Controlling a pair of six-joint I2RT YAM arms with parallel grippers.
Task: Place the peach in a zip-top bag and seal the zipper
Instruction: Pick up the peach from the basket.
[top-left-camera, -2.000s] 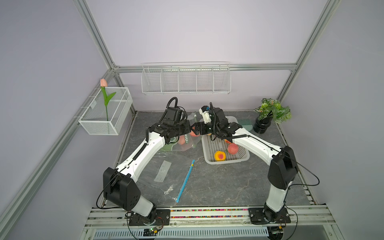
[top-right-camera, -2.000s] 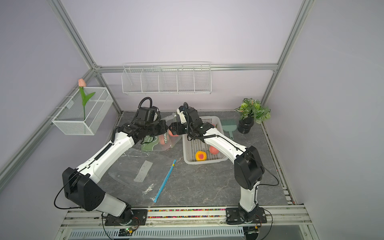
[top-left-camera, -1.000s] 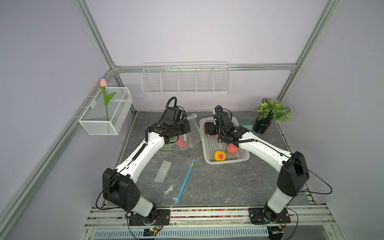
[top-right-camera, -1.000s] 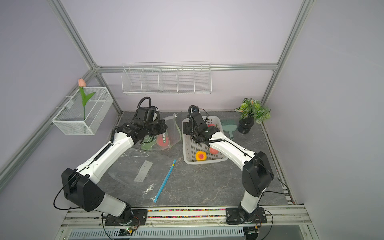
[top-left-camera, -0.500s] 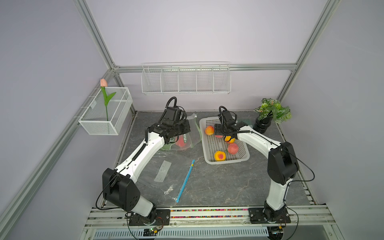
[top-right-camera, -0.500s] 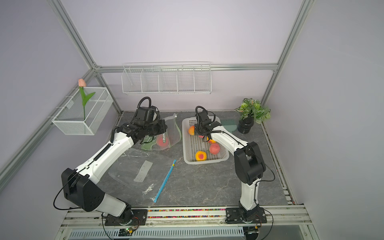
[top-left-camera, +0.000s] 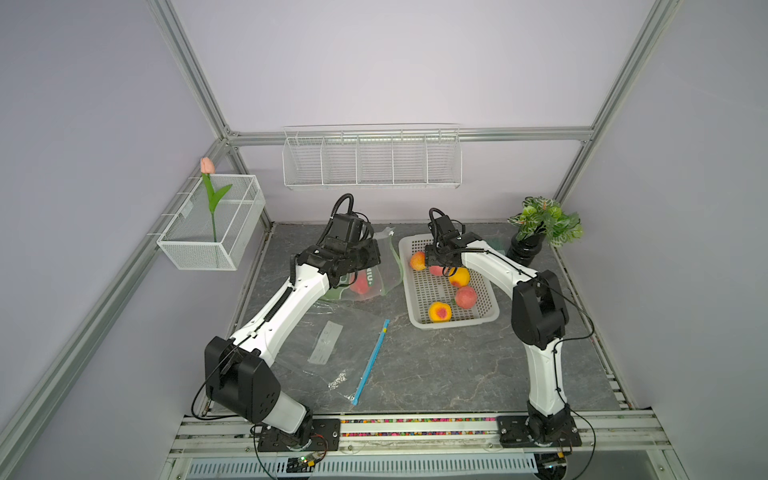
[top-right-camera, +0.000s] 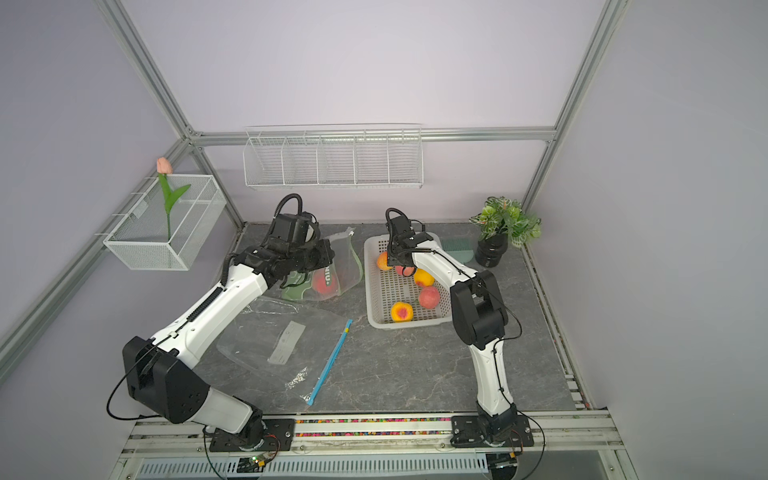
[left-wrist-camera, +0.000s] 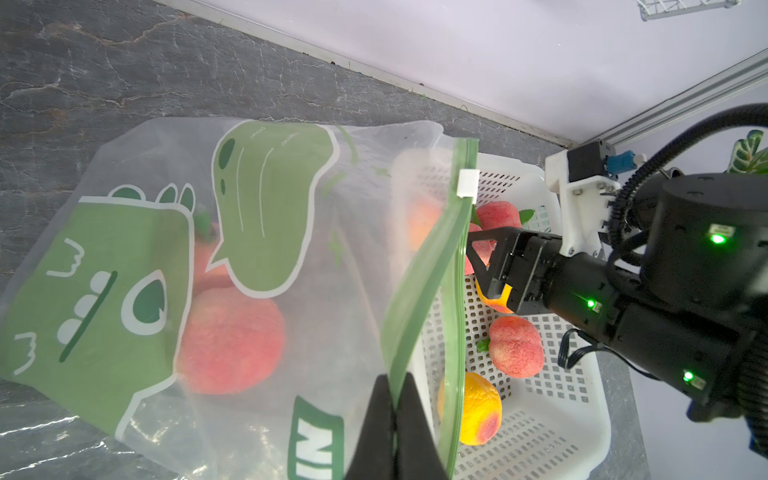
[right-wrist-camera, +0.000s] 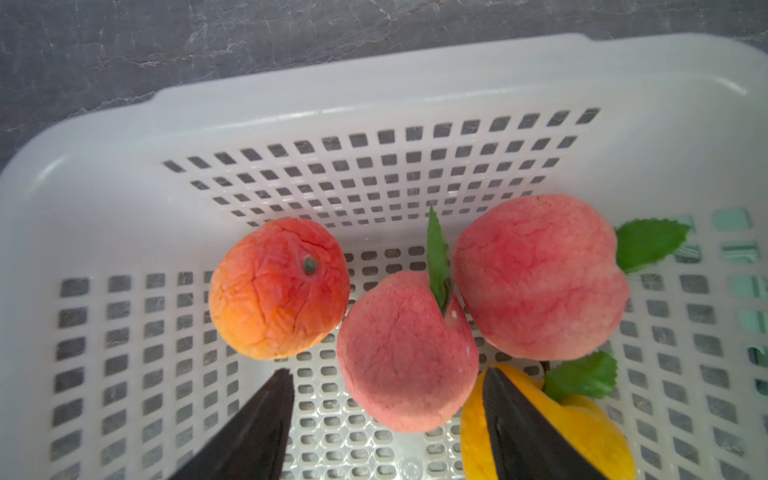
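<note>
Two seconds ago the right arm (top-left-camera: 490, 266) was reaching to the mouth of the zip-top bag (top-left-camera: 388, 266). Now, in both top views, it has swung right and hangs over the white basket (top-left-camera: 457, 324). Two peaches are inside the bag, which sits on the bench (top-left-camera: 415, 374) just left of the basket. The left arm (top-left-camera: 307, 286) holds the bag up by its edge. The open mouth faces right, toward the basket.

From the left wrist, the left jaws are shut tight on the green zipper strip (left-wrist-camera: 419, 291). The strip runs away from them toward the far wall. The little white slider (left-wrist-camera: 467, 183) sits at that other end. The two sides of the strip gape apart, so the bag is not sealed yet.

From the right wrist, the right jaws are apart and hold nothing. A pink peach (right-wrist-camera: 405, 353) lies between their tips, with more fruit close on both sides.

I think the zipper is the job still left. The slider lies just left of the right jaws, so the right arm is the nearer one to pull it along the strip, from far to near, while the left jaws hold the near end.
</note>
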